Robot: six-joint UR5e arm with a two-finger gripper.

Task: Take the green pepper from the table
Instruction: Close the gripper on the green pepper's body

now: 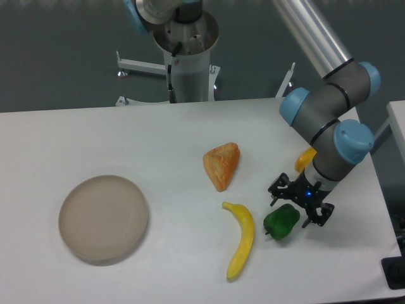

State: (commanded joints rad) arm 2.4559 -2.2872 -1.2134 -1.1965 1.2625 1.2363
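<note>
"While the gripper [299, 204] hung over the green pepper [281, 221], which step would you say was in hand?"

"The approach, just before the grasp. The pepper lay on the white table [158, 136], toward its near right part, just right of the banana [240, 239], with nothing lifted. The fingers [276, 188] stood spread wide, one at the pepper's upper left, the other at its right, and held nothing."

"Was the gripper centred on it?"

"Not quite, as far as that one view told. Its middle sat a little up and to the right of the pepper's bulk. How high it rode above the table I couldn't judge."

"So what did the next move call for?"

"In my judgement, a small shift toward the pepper's middle, then a drop until the fingers bracketed its sides, then closing and a straight lift. The skin looked glossy and lumpy, so a pinch across the widest part seemed safest."

"Anything close by to mind?"

"The yellow pepper [304, 158] sat behind, half hidden by the arm [329, 123]. The orange wedge [221, 164] and the beige plate [103, 218] lay well apart."
</note>
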